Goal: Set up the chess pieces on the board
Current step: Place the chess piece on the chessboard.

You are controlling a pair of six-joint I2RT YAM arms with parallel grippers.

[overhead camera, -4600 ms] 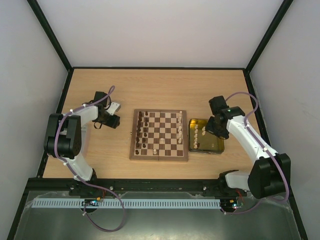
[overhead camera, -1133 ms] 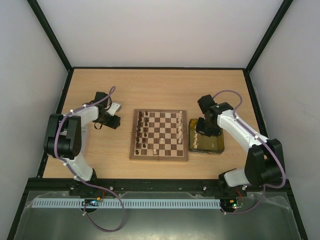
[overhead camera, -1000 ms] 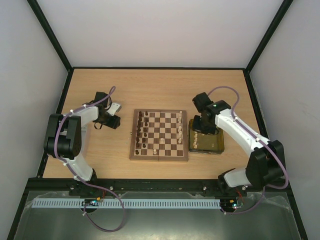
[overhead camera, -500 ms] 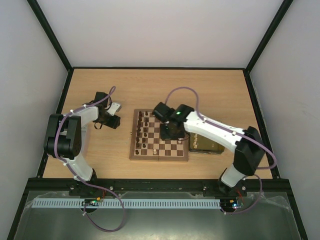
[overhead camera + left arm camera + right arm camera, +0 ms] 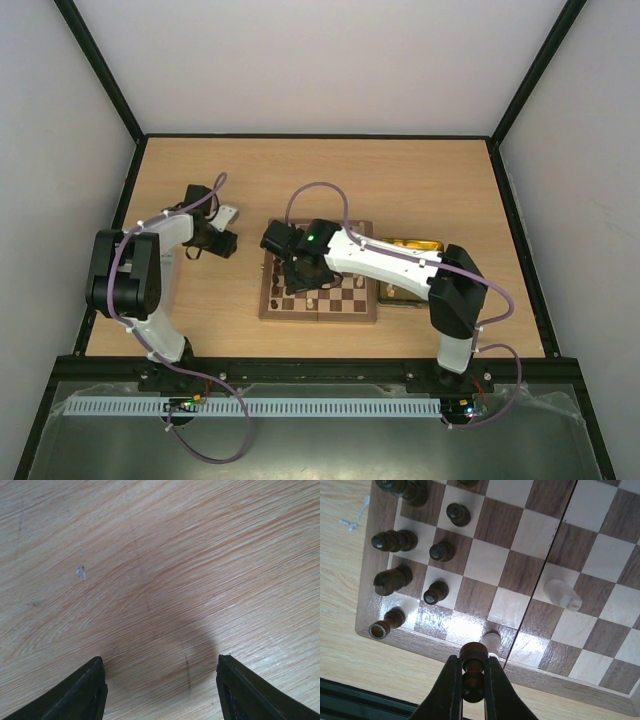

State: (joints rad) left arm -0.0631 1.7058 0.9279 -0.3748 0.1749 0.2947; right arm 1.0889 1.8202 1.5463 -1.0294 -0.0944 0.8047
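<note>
The board (image 5: 352, 300) lies mid-table, with dark pieces (image 5: 277, 292) along its left side. My right gripper (image 5: 473, 677) is shut on a dark brown pawn (image 5: 473, 656), held above the board's near-left edge (image 5: 420, 647). In the right wrist view several dark pieces (image 5: 436, 592) stand on the left squares. A pale piece (image 5: 491, 640) stands just beyond the held pawn and another pale piece (image 5: 563, 594) stands on a square to the right. My left gripper (image 5: 161, 666) is open over bare table left of the board, with nothing between its fingertips (image 5: 95, 672).
The yellow translucent tray (image 5: 410, 244) sits right of the board, mostly hidden by my right arm (image 5: 385, 262). My left arm (image 5: 165, 232) lies along the table's left side. Black frame rails edge the table.
My right arm swung left from the yellow tray across the board to its left side, carrying the dark pawn. The left arm has stayed still.
</note>
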